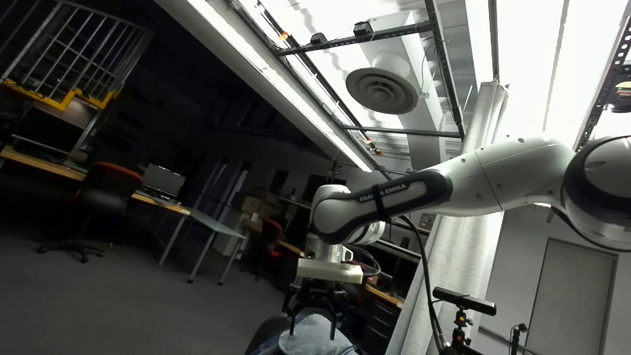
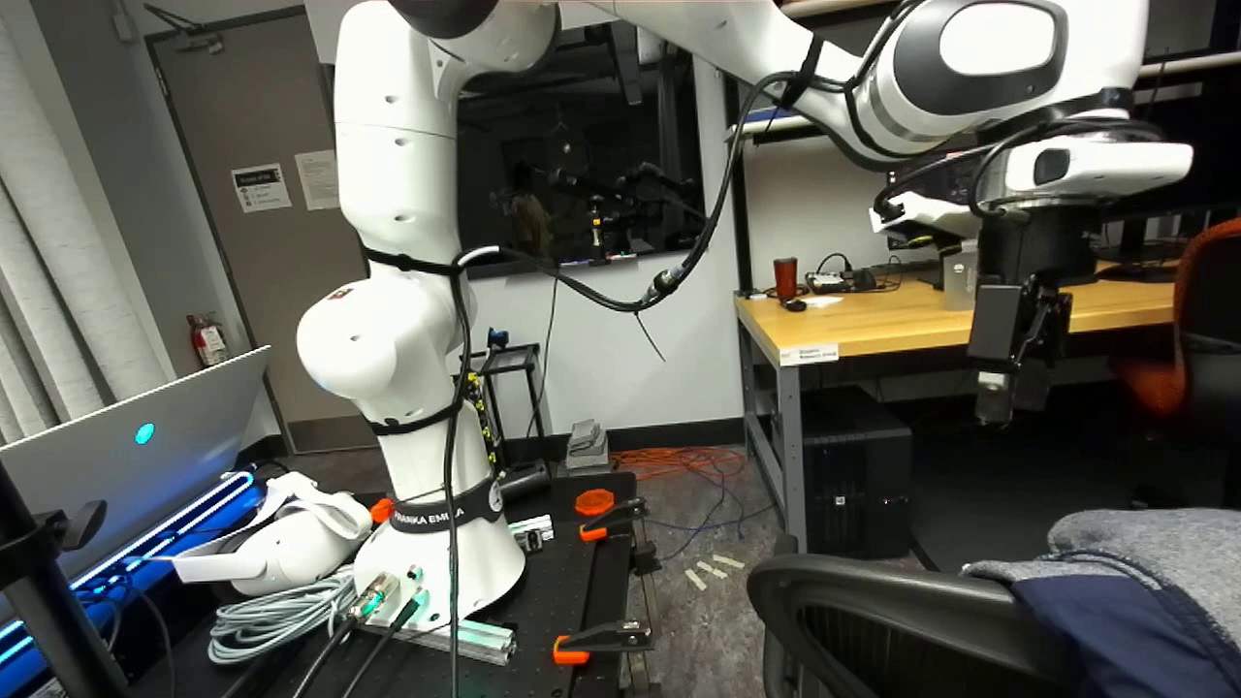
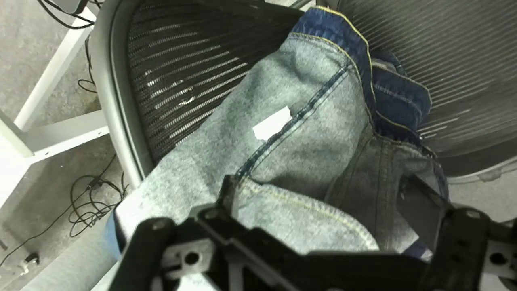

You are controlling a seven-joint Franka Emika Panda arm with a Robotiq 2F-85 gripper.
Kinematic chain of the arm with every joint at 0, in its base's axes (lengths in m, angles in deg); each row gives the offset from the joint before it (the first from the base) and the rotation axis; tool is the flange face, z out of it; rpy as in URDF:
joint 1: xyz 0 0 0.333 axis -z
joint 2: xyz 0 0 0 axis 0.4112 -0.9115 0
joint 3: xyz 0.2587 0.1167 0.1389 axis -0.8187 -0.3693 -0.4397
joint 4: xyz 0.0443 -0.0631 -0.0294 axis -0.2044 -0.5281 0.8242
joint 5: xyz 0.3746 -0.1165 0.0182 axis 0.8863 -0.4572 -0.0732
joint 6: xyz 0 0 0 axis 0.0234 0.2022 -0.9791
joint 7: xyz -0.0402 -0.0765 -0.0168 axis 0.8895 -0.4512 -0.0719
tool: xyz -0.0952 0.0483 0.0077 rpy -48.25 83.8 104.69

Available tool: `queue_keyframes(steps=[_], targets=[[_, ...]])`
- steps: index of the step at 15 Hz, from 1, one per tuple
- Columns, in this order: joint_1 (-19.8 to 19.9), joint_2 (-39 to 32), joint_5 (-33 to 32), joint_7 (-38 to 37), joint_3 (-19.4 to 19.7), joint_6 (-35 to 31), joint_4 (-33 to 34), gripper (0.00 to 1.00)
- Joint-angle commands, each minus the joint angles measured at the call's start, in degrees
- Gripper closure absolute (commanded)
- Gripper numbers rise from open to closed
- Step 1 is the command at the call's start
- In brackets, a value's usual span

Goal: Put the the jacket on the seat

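Loosely, the jacket [image 3: 319,149] is draped across the mesh chair [image 3: 181,76], with pale grey-blue cloth (a white tag [image 3: 272,123] is seen on it, beside a dark seam [image 3: 313,103]) mostly turned up and part of the chair's rim [image 3: 115,101] covered. Along one edge, a dark blue band [image 3: 347,40] is trimmed with yellow stitching. Above the cloth, the gripper [image 1: 312,333] is held with its jaws spread apart, and in an exterior view its fingertips [image 2: 993,399] are seen clear of the jacket.
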Motion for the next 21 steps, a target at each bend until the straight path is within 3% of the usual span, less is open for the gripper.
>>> queue_keyframes(steps=[1, 11, 21], targets=[[1.7, -2.1, -1.3, -2.2, 2.1, 0.1, 4.6, 0.00], [6.8, -6.6, -0.1, -6.1, 7.1, -1.3, 8.3, 0.00], [5.8, -6.1, 3.4, -5.2, 4.9, -3.0, 8.3, 0.00]])
